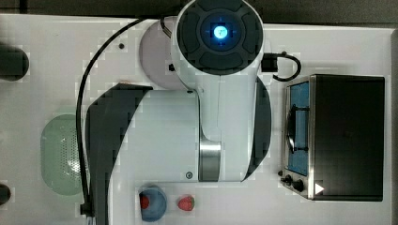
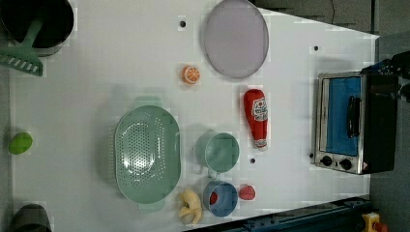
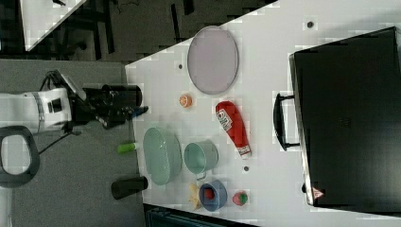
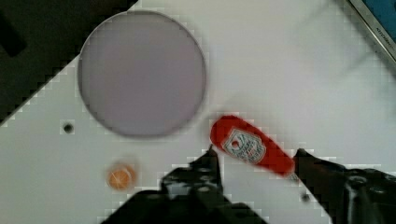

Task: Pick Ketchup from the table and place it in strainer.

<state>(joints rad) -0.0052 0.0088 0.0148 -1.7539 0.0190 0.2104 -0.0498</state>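
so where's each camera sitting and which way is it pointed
Top view: above the arm, looking straight down; arm covers the middle, strainer at the top view's left.
Left view: overhead onto the table, ketchup lying between plate and oven.
Right view: steep slant; arm at the right view's left.
Wrist view: looks down past the open gripper at the ketchup.
Left, right and wrist views share ketchup and plate.

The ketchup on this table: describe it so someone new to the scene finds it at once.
Start at the toaster oven on the left view's right. Just to its left, below the grey plate, the ketchup lies on its side. It is a long red squeeze bottle with a white label, unlike the small round strawberries near the blue bowl.
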